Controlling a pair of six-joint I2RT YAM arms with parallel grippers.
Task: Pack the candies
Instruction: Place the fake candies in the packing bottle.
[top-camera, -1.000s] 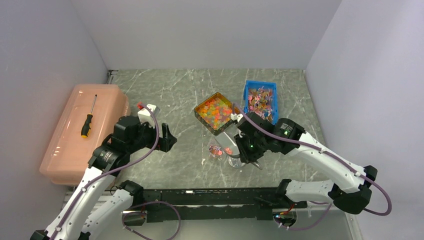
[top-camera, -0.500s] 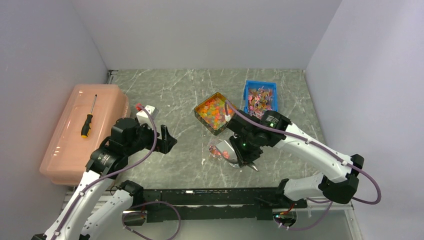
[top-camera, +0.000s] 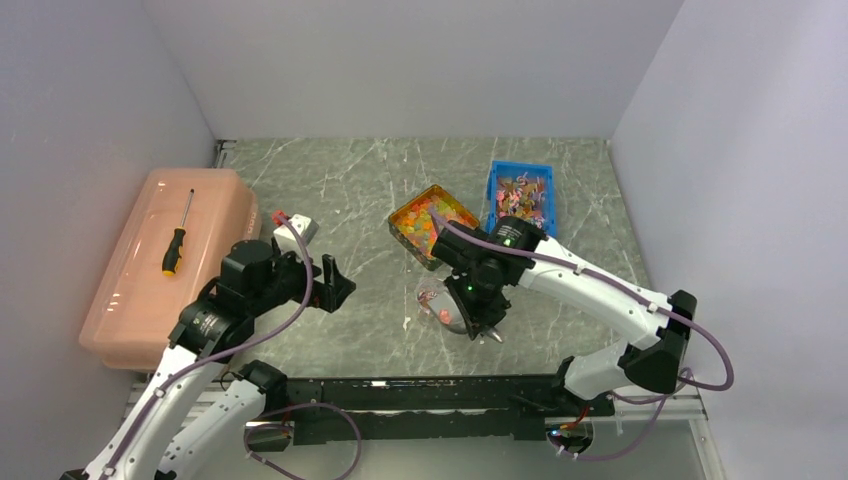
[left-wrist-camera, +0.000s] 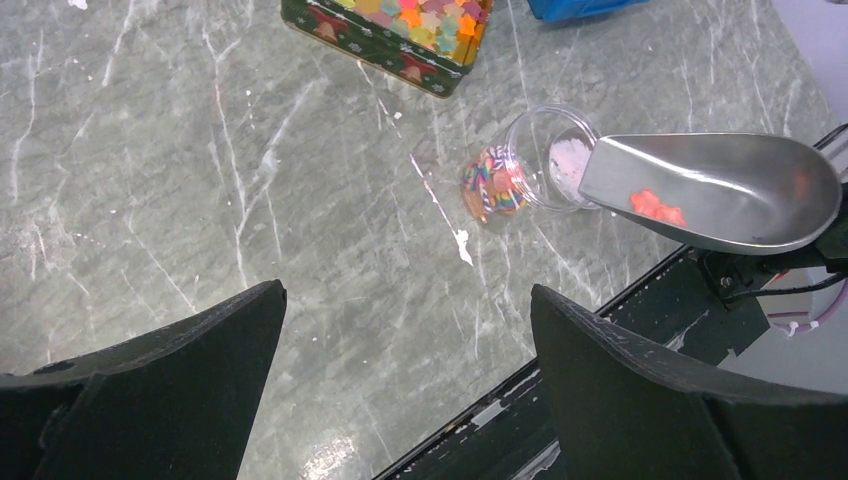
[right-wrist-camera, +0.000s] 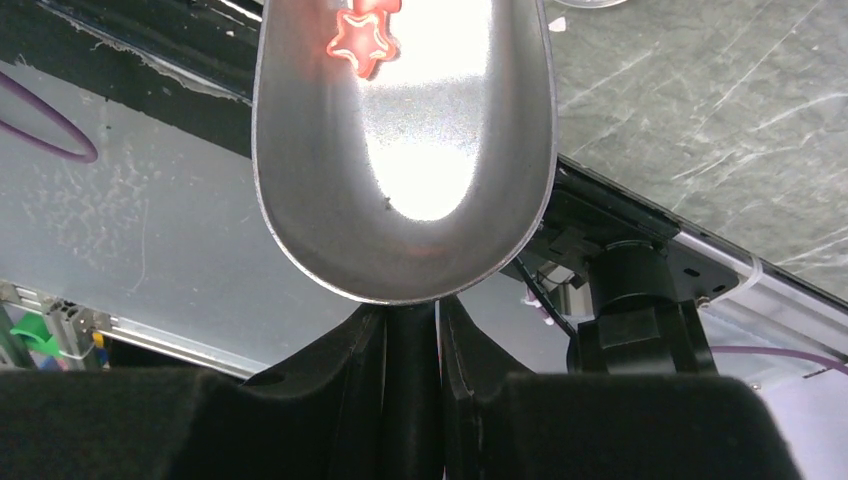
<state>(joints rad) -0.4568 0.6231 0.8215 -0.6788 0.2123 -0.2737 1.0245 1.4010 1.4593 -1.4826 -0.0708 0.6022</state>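
Note:
The candies (top-camera: 423, 222) fill a green tin (left-wrist-camera: 372, 45), tiny glossy pieces in orange, yellow, red and green. My right gripper (right-wrist-camera: 410, 330) is shut on the handle of a metal scoop (right-wrist-camera: 400, 150). A red star candy (right-wrist-camera: 362, 40) lies near the scoop's front lip. In the left wrist view the scoop (left-wrist-camera: 720, 190) has its lip at the mouth of a small clear jar (left-wrist-camera: 535, 160), which holds some candies (left-wrist-camera: 490, 185) at its far end. My left gripper (left-wrist-camera: 405, 310) hangs open over bare table left of the jar, nothing between its fingers.
A blue bin (top-camera: 522, 195) of pink pieces stands right of the tin. At the left edge a pink lidded box (top-camera: 140, 290) carries a screwdriver (top-camera: 177, 240). A small white box (top-camera: 297, 226) sits on the left arm. The black frame rail (top-camera: 420, 390) runs along the near edge.
My right arm has shifted a little and turned, keeping the scoop at the jar's mouth. The left arm has barely moved and stays open.

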